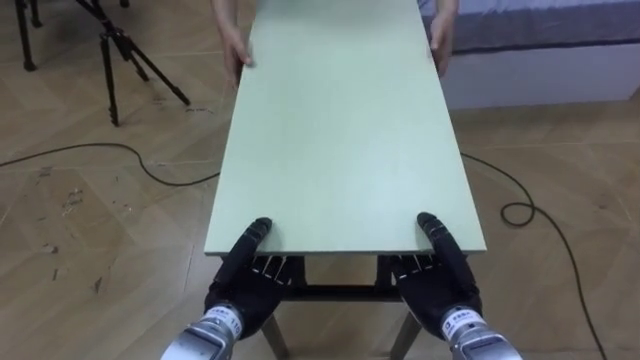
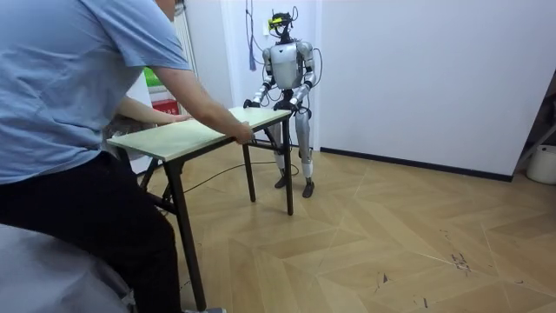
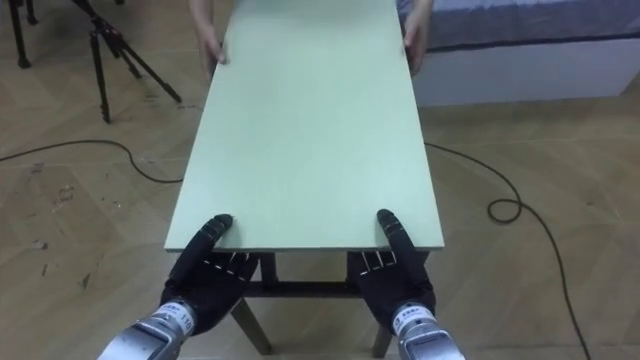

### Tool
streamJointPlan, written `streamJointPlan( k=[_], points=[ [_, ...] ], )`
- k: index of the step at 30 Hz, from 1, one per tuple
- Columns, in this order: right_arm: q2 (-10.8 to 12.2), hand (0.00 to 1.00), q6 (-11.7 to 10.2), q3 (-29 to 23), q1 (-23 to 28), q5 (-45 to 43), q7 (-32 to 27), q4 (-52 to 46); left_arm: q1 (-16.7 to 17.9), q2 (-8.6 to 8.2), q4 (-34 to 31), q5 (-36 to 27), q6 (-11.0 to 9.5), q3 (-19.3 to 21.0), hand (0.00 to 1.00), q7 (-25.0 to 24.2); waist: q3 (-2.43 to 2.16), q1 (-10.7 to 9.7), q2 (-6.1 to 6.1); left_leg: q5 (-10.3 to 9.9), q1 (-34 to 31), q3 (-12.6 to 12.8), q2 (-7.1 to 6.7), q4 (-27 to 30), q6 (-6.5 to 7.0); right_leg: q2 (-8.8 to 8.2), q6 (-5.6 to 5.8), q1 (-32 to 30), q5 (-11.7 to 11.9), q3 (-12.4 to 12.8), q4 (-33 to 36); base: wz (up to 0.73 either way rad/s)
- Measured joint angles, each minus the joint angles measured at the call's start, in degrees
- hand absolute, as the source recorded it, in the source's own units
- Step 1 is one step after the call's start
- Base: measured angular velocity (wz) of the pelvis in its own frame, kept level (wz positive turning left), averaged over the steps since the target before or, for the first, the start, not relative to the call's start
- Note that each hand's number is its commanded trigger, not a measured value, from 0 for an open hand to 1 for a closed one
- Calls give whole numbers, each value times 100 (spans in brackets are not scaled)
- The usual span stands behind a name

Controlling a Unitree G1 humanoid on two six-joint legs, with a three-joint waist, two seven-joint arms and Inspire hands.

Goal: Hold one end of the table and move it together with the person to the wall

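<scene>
I stand at one short end of the table (image 1: 340,130), w/ a white wall behind me. My left hand (image 1: 240,285) has the near edge by the table's left corner: thumb on top, fingers tucked under the top, so it's clamped on the table. My right hand (image 1: 442,282) does the same by the table's right corner, thumb on top & fingers under, so it's clamped on too. Both my hands are black. The table top is pale green & flat, and it is long, going away from me. It has dark legs (image 2: 289,178) under it. I can't tell if the legs' feet touch the wood floor (image 1: 90,260). At the table's far end a person (image 2: 69,104) in a blue shirt & dark trousers leans in over it. The person's hands (image 1: 236,48) hold the two long edges, one on each side, about midway along. Left of the table, up by its far end, a black tripod (image 1: 125,55) stands on the floor. Right of the table, also by the far end, is a grey pad on a white base (image 1: 540,40), just beside the table's edge.
</scene>
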Motion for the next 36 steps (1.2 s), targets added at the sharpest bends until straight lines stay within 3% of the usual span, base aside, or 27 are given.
streamJointPlan(
  k=[8, 10, 12, 14, 19, 30, 36],
  points=[
    [-16, 100, -34, -39, 28, -30, 55, -147, 99, -77, -185, 333, -4, -9, 100, -159, -12, -11, 19, 0, -4, 13, 1, 17, 1, 1, -1, -41, -3, 7, -3, -1],
    [-20, 100, -44, -42, 77, -16, 112, -274, 107, -89, -220, 350, -23, -5, 100, -272, -37, 17, 57, 0, -1, 12, -1, 17, 1, 1, 0, -64, -3, 36, -7, -6],
    [-27, 100, -51, -24, 131, -70, 430, -286, 140, -89, -237, 444, -57, 7, 100, -454, -105, 45, 83, 1, 17, 13, -2, 18, 2, 3, 0, -72, -2, 60, 5, -6],
    [-32, 100, -91, 21, 228, -83, 593, -397, 262, -101, -436, 587, -107, -7, 100, -507, -130, 47, 84, 1, 32, 13, 0, 18, 1, 10, 0, -72, -2, 75, 10, -5],
    [-19, 100, -282, 138, 400, -76, 950, -520, 467, -115, -838, 692, -166, -59, 100, -549, -128, 43, 82, 1, 34, 13, -2, 18, 1, 9, 1, -67, -1, 82, 14, -1],
    [-165, 100, -785, 493, 443, 120, 995, -931, 547, -95, -1193, 656, -692, -413, 100, -522, -98, 146, 38, 0, -2, 20, -2, -7, -1, 11, 0, -83, 1, 66, -50, 0],
    [-232, 100, -852, 629, 656, 76, 999, -1225, 881, -95, -1518, 665, -847, -471, 100, -538, -99, 181, 38, -1, -1, 39, 8, -11, -1, 21, 0, -65, 1, 64, -35, 0]
  ],
)
